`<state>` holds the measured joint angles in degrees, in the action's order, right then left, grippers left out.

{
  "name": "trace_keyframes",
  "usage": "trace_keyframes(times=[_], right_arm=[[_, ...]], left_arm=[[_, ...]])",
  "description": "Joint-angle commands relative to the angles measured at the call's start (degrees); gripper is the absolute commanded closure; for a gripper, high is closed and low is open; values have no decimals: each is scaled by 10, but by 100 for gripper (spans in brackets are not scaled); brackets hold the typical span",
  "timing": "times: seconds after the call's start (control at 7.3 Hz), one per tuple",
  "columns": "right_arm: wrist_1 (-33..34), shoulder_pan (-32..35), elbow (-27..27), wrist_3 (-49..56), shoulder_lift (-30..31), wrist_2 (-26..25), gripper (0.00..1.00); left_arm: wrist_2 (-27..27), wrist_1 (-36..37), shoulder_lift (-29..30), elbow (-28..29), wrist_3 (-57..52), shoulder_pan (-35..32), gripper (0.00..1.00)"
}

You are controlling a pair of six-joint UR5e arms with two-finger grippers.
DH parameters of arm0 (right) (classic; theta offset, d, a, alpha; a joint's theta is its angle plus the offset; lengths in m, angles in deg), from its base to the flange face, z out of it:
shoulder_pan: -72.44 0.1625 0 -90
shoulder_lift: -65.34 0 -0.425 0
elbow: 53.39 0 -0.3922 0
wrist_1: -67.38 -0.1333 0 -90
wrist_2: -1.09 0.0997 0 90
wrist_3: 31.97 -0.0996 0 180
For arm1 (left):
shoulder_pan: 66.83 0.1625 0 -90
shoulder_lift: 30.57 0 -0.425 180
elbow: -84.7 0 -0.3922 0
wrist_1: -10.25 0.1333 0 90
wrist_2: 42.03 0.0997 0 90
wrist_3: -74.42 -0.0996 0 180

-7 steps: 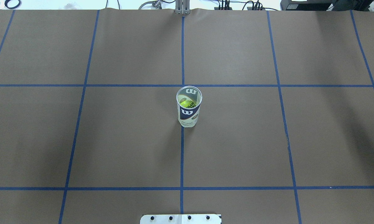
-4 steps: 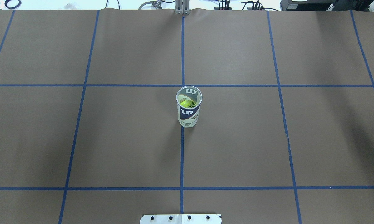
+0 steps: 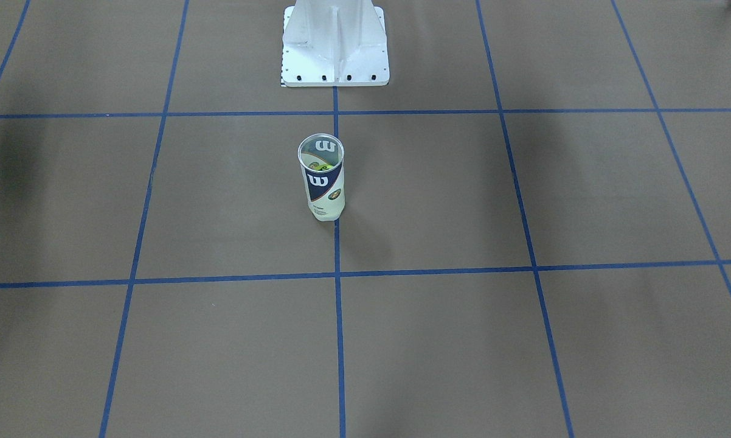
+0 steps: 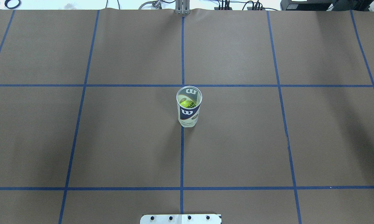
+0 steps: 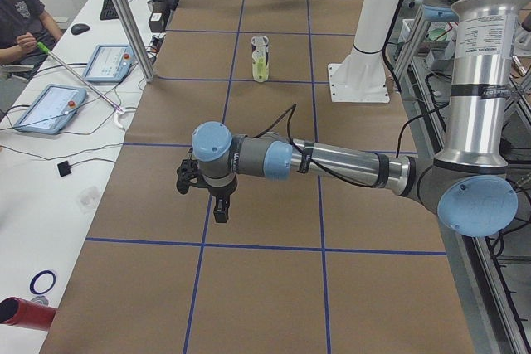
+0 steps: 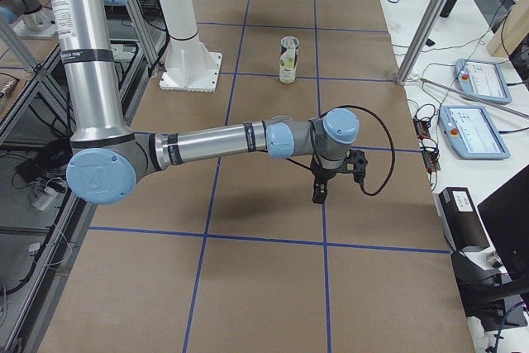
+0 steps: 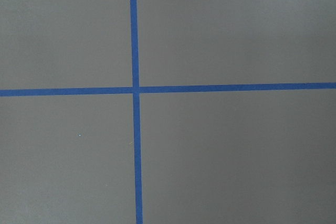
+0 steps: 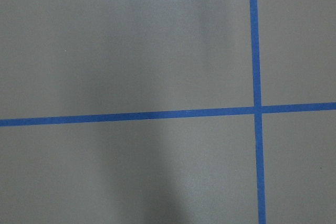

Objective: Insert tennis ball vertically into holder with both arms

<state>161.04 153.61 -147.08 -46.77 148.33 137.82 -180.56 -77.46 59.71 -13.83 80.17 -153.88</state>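
Left gripper (image 5: 220,215) & right gripper (image 6: 318,196) each hang fingers-down over opposite ends of table (image 4: 112,140), seen side-on only, so can't tell if fingers are apart or together. Table has brown cover w/ blue tape grid. White pedestal (image 3: 335,42) at robot's edge. Holder (image 4: 188,109) upright at centre on mid tape line, well apart from both; yellow-green ball (image 4: 184,102) inside.

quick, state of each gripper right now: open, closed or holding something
black two-finger left gripper: cannot be told, it shows only in a side view.
black two-finger right gripper: cannot be told, for the same reason.
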Motion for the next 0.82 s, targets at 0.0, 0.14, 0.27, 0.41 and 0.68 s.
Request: trace_keyframes(times=[0.0,0.14,0.27,0.41,0.68], right_arm=[[-1,0,1,1,5,4,0],[0,0,-1,0,6,5,0],[-1,0,1,0,7,5,0],[-1,0,-2,1,10,4,0],[-1,0,1,1,11,1,0]], left_arm=[[-5,0,-6,-6,3,-24,1],[-6,-2,-24,-6,-1,-32,1],[-7,-4,-23,-5,-1,-31,1],[-7,-4,-22,-2,0,-30,1],[-6,-1,-13,-6,1,-29,1]])
